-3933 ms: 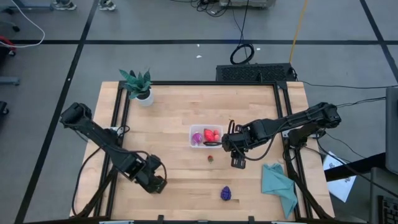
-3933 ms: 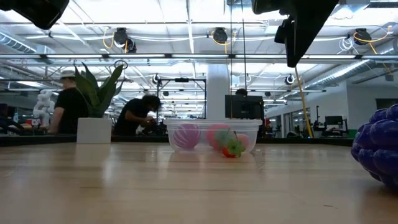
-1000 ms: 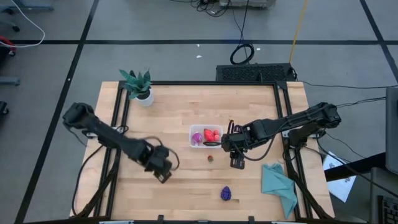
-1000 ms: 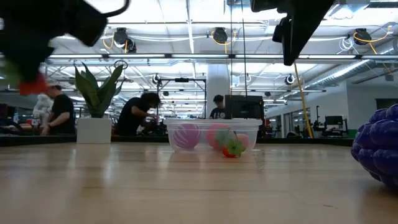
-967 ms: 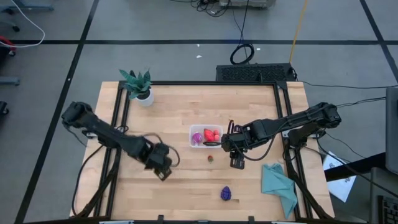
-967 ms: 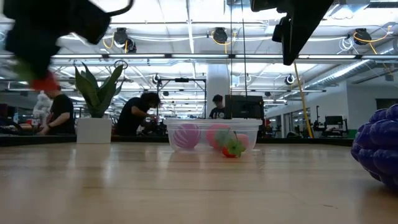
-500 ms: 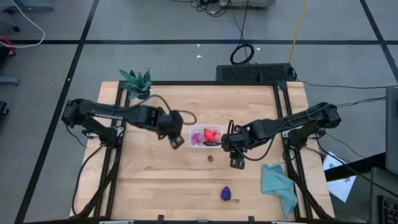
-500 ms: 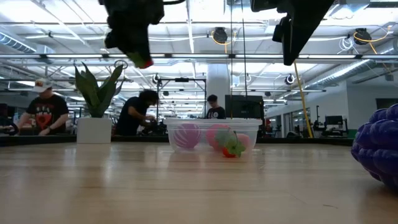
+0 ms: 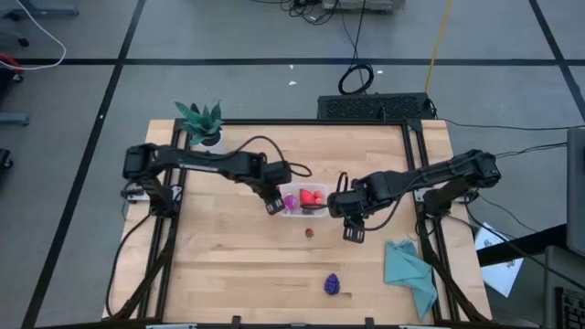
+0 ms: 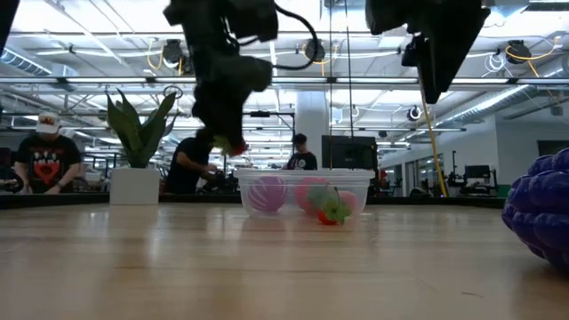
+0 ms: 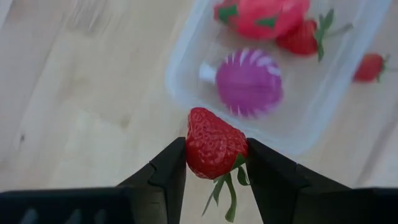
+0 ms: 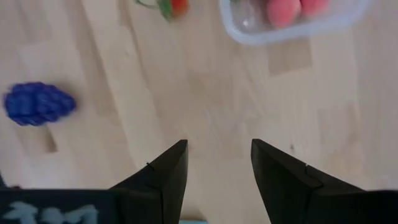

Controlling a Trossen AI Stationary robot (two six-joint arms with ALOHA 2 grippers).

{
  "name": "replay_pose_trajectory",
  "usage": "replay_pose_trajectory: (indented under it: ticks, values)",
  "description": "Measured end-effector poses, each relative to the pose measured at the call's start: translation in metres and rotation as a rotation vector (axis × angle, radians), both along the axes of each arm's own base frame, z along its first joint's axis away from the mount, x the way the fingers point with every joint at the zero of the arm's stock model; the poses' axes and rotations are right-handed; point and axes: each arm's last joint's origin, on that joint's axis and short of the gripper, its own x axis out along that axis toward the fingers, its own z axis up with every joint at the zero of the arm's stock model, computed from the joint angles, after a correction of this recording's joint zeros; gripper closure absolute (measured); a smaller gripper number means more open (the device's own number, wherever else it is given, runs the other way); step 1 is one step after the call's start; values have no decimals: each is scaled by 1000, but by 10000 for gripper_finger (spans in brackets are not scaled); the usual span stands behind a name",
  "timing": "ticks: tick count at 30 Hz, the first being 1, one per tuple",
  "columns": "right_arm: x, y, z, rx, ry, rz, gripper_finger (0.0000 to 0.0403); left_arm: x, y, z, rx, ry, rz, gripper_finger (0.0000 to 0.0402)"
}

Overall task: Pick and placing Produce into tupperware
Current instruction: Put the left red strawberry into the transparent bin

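L gripper is clamped on a red strawberry, held in the air just beside the tub's left edge, above the worktop; in the low view the berry hangs under the gripper, higher than the tub rim.

Tub sits mid-worktop w/ a magenta ball, a big red piece and a small strawberry inside. One more small strawberry lies on the worktop just in front of the tub. Purple cluster is well apart, near the front edge.

R gripper hovers beside the tub's right end, fingers apart, holding nothing.

Also there: potted plant at back-left corner, teal cloth front right.
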Motion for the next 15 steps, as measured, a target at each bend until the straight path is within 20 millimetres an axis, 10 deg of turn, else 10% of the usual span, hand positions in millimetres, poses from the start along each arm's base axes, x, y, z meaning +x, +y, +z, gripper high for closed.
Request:
replay_pose_trajectory:
  ticks: [15]
  values:
    - [-12,-24,-1,-105,142,-64,234,13,21,-11,22,-67,-48,252]
